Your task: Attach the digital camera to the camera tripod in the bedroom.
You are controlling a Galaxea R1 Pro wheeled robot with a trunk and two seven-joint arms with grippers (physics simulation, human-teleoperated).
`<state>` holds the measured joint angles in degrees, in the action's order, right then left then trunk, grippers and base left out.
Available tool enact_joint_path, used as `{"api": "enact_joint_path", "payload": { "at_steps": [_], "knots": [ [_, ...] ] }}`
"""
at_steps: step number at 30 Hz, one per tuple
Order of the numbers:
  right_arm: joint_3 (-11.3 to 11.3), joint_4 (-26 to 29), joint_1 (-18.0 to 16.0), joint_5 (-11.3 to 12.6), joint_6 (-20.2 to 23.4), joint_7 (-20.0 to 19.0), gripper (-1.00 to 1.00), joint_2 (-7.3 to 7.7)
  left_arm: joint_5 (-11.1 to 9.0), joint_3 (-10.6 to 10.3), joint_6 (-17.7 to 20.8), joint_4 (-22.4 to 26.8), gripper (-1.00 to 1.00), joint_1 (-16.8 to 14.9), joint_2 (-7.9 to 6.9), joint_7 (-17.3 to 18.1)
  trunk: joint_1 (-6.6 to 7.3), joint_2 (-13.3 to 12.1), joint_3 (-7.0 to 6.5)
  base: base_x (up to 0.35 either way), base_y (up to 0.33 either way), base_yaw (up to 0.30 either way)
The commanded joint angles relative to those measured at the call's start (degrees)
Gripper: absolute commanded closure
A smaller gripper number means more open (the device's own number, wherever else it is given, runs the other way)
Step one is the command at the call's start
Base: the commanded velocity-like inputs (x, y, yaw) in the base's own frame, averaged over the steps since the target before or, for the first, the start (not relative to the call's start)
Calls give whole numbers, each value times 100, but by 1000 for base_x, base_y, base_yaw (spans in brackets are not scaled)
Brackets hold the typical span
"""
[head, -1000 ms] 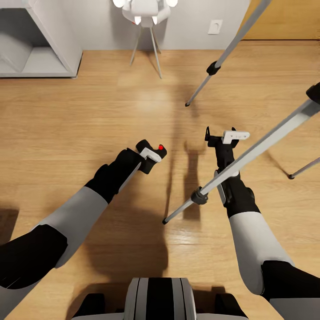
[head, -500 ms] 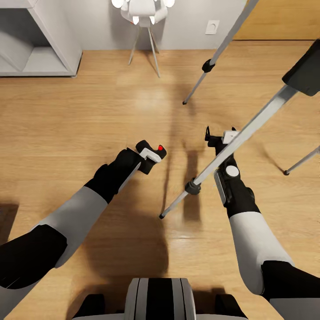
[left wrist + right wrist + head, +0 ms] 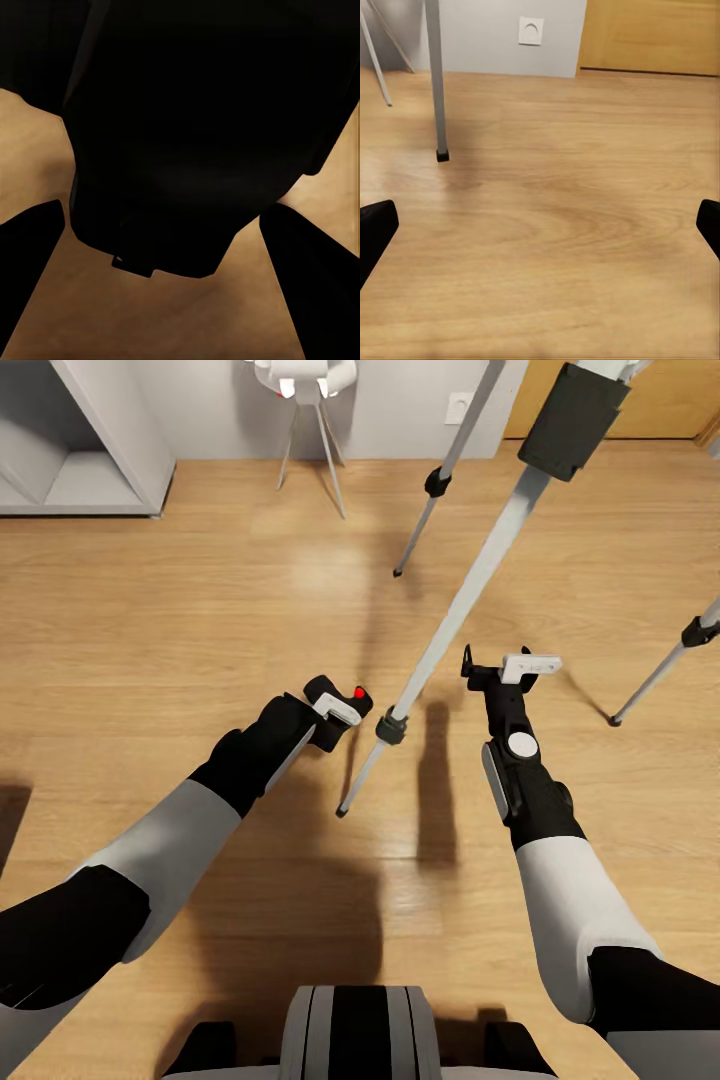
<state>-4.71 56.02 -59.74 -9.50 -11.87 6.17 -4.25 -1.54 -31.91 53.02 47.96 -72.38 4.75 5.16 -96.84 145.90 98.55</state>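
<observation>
The small black digital camera [image 3: 358, 698] with its red button is held in my left gripper [image 3: 338, 712], low over the wood floor. In the left wrist view the camera's dark body [image 3: 180, 135] sits between the black fingers [image 3: 26, 255]. The camera tripod's black leg joint is at the top right. One silver leg [image 3: 450, 620] slants down between my two grippers to a foot near the left one. My right gripper [image 3: 503, 666] is open and holds nothing. In the right wrist view its gap [image 3: 542, 229] frames bare floor and a tripod leg [image 3: 433, 75].
A white ball-shaped lamp [image 3: 300, 380] on thin legs stands by the back wall. A grey shelf unit [image 3: 70, 460] is at the far left. A wall socket [image 3: 459, 405] and a wooden door [image 3: 660, 400] are at the back right. Another tripod leg [image 3: 660, 670] stands at the right.
The whole view has shifted, so the camera moved: lamp, shelf and tripod have slid left. The tripod's near leg now crosses between the grippers instead of over the right arm. Both arms keep their pose.
</observation>
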Motion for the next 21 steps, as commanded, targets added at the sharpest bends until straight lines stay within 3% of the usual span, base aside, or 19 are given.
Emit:
{"api": "enact_joint_path", "payload": {
  "at_steps": [1, 8, 21],
  "knots": [
    [-13, -4, -3, -60, -11, 18, -100, -5, -12, -8, 24, 3, 100, -4, -1, 3, 1, 1, 3, -15, -16, 0],
    [-13, 5, -3, -60, -12, 18, -100, -5, -13, -1, 25, 2, 100, -4, -1, 3, 1, 1, 3, -4, -4, 0],
    [-13, 26, -3, -60, -8, 24, -100, -6, -5, 26, 25, 77, 100, -4, -26, 3, 35, -16, -285, 0, 0, 0]
  ]
}}
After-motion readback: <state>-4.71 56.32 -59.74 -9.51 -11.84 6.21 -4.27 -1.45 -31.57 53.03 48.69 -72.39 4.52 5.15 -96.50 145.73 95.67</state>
